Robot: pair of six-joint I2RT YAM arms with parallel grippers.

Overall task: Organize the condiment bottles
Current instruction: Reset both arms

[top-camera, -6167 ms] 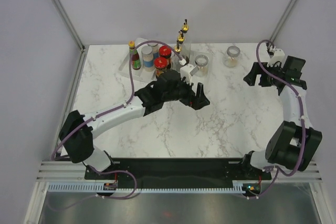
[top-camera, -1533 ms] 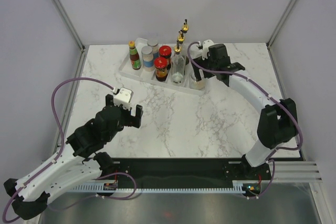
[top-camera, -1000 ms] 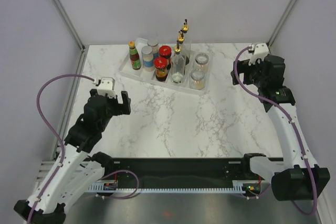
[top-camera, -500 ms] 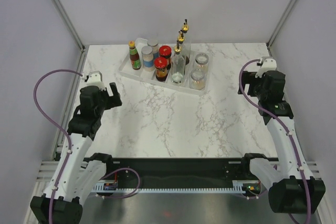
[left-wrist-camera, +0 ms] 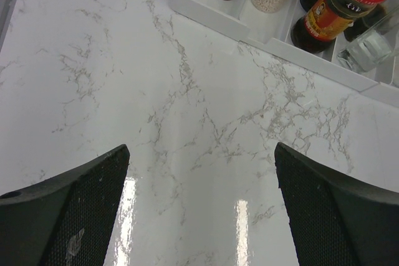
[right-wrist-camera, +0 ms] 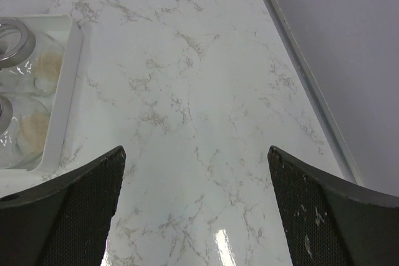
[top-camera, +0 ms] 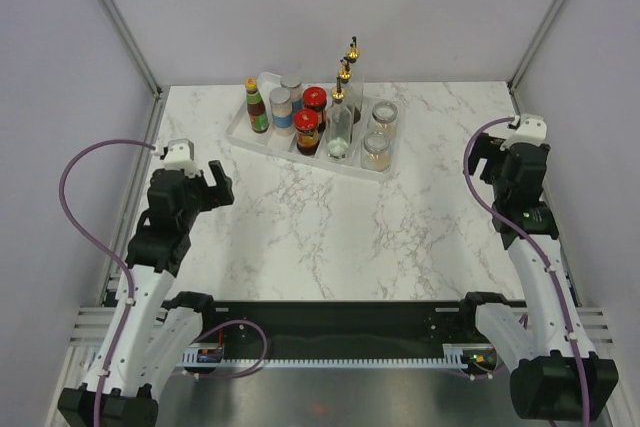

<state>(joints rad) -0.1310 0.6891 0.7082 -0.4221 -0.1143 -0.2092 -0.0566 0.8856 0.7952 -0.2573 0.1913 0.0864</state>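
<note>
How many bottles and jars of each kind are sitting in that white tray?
Tall glass cruets with gold spouts: 3
Red-lidded dark jars: 2
Silver-lidded jars: 4
Orange-capped sauce bottle: 1
Total: 10
</note>
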